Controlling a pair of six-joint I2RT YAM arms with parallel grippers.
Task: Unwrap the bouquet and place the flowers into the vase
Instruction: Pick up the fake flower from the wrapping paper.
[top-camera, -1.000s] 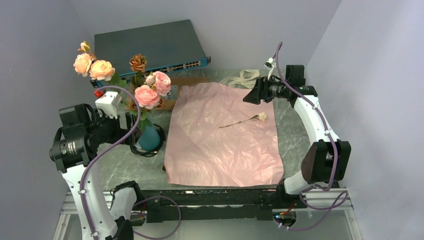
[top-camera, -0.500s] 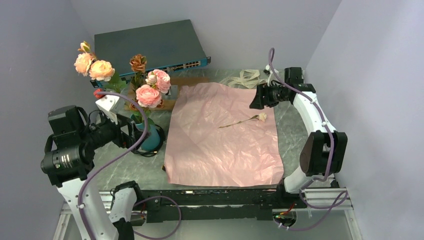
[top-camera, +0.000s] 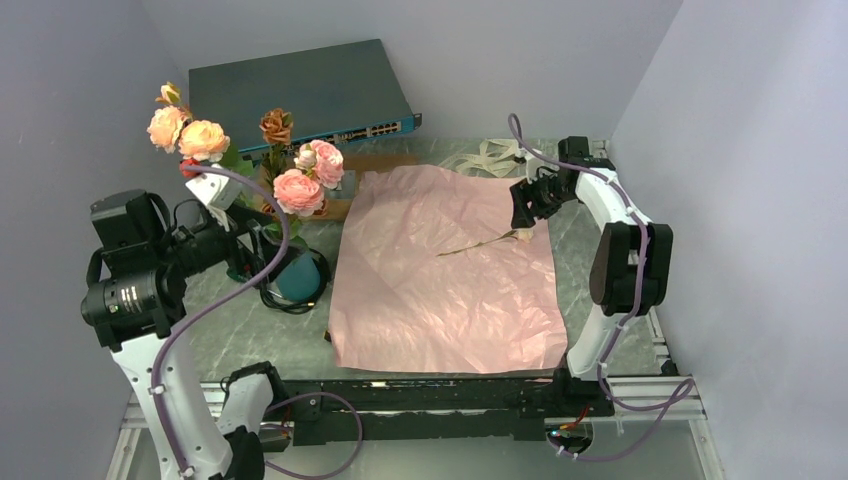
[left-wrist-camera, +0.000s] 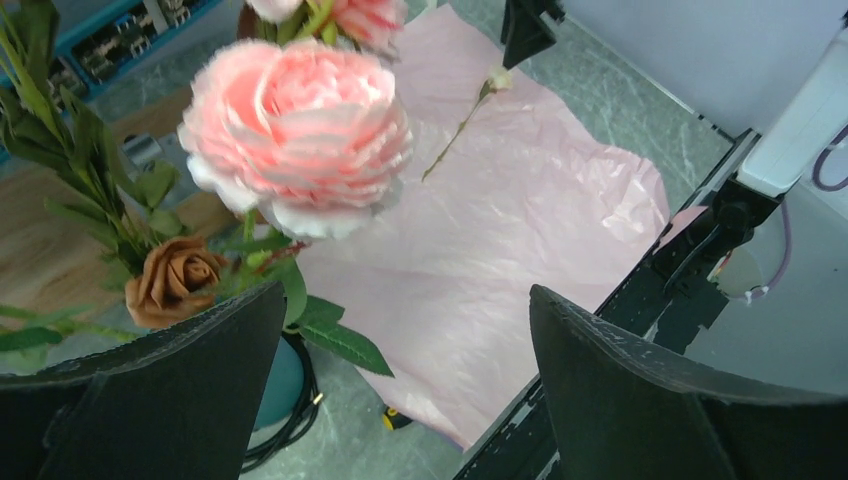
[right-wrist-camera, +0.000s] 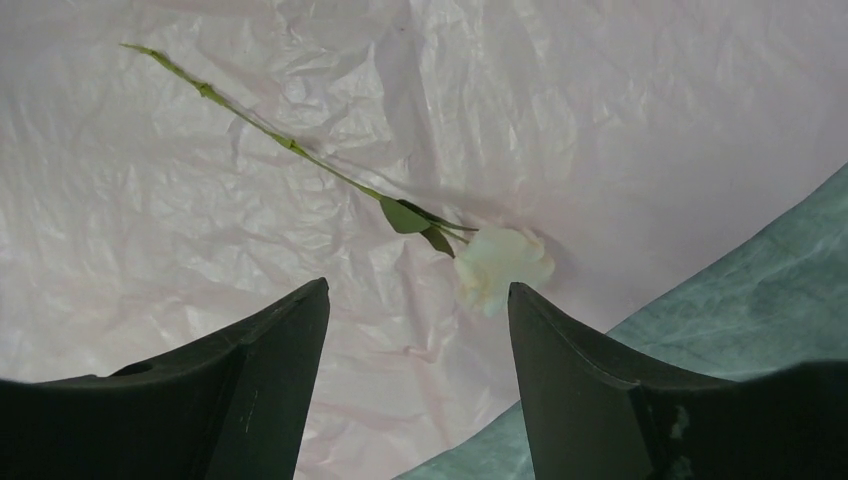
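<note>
Pink crinkled paper, a wide wrapping sheet (top-camera: 450, 270), lies unfolded flat on the grey-green marbled table (top-camera: 250, 335); on it, toward its far right corner, rests one loose flower, a pale cream rosebud on a long thin green stem (right-wrist-camera: 500, 262). The right gripper (right-wrist-camera: 418, 292) hangs directly above that bud with its jaws apart and nothing between them; the bloom sits just below the gap, nearer the right finger.

The risk, as I judge it, is in the pinch; the stem is thin and lies flush on loose paper, so fingers closing low could catch a fold of the sheet along with it and drag the whole wrapper up; closing on the soft head instead could crush it or let the stem swing. A thin stem may also twist in the grip and arrive at the vase pointing badly.

The small teal-blue cylindrical vase (top-camera: 298, 278) stands left of the sheet with a black cable coil (top-camera: 320, 290) around its foot; it holds the pink, peach and rust-brown roses (top-camera: 297, 190), tall and leaning, so it looks top-heavy and crowded; a clumsy insertion could tip it. The left gripper (left-wrist-camera: 405, 300) hovers beside those blooms, jaws wide and empty.
</note>
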